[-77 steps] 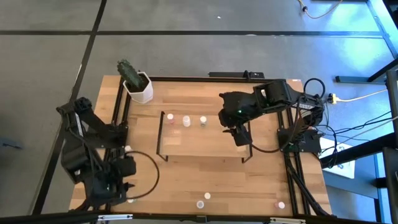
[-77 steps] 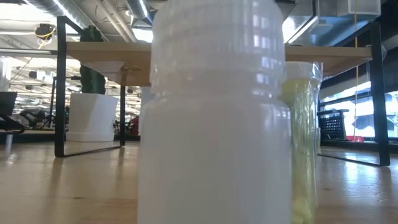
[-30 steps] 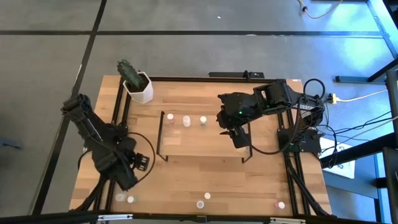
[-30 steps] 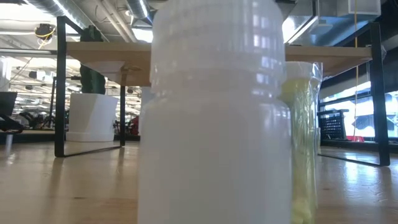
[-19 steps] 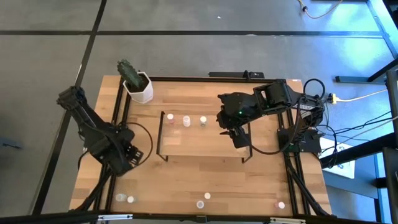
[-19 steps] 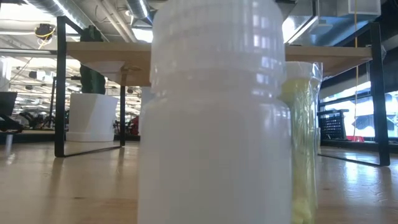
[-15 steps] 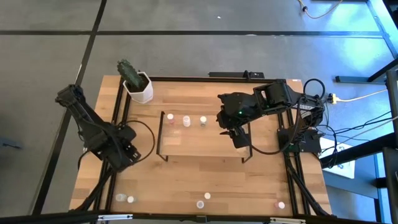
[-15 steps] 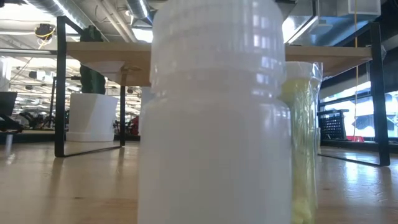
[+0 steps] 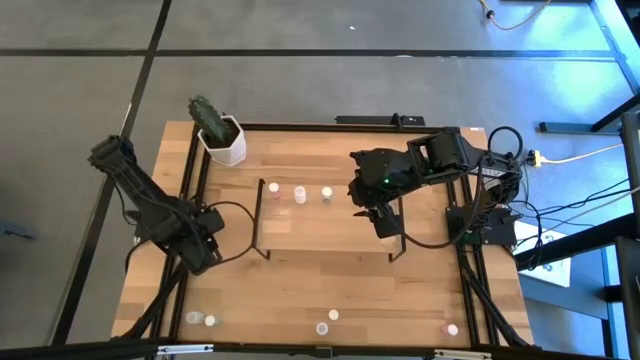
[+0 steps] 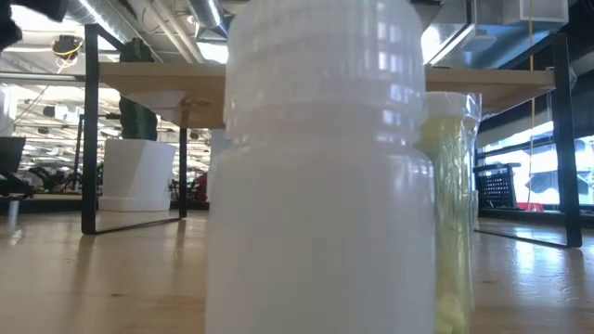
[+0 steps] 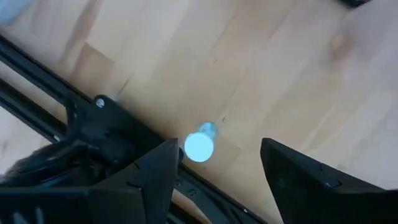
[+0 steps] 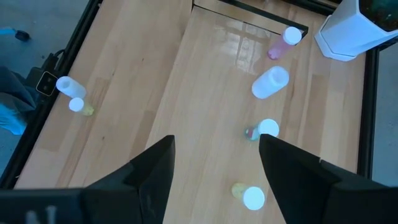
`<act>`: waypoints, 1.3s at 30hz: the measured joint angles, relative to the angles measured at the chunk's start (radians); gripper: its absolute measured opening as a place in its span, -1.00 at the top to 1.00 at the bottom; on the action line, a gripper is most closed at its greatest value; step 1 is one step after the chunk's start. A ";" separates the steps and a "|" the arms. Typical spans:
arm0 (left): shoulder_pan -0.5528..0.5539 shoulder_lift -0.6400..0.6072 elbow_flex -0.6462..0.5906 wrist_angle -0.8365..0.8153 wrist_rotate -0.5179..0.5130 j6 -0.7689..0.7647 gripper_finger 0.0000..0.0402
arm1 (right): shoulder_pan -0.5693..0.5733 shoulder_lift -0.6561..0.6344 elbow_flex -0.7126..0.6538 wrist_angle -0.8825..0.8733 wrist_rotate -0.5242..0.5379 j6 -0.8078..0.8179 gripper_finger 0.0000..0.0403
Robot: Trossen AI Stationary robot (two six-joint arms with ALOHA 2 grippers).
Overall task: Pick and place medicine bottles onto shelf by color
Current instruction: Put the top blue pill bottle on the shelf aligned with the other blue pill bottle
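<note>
Medicine bottles were scattered in two groups. Four stood in a row on the far part of the shelf: a pink bottle, a pale bottle, a third bottle whose colour I could not tell from above and a yellowish one hidden from above by the right gripper. The rest stood on the table along its near edge: a pair near the left corner, two more near the middle, and a pink-tinted one near the right corner. In the low view one white bottle stood so close to the camera that it filled most of the frame, with a yellow bottle just behind it to the right.

The left gripper hovered over the left side of the table, just left of the shelf's black end frame, its fingers apart and holding nothing. Its wrist view looked down on a single white-capped bottle standing on the wood beside a black rail, between the two fingers but well below them.

The right gripper hung over the right end of the shelf, fingers spread and empty.

A white hexagonal pot with a cactus stood at the far-left corner of the table.
</note>
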 joint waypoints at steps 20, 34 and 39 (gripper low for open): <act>0.000 0.000 -0.116 0.082 0.088 0.020 -0.11 | 0.000 0.000 0.000 0.000 0.000 -0.006 -0.17; 0.000 0.000 -0.116 0.115 0.095 0.012 -0.11 | 0.000 0.000 0.000 0.019 0.000 -0.050 -0.17; 0.000 0.000 -0.116 0.117 0.095 -0.013 -0.11 | 0.000 0.000 0.000 0.053 0.000 -0.050 -0.17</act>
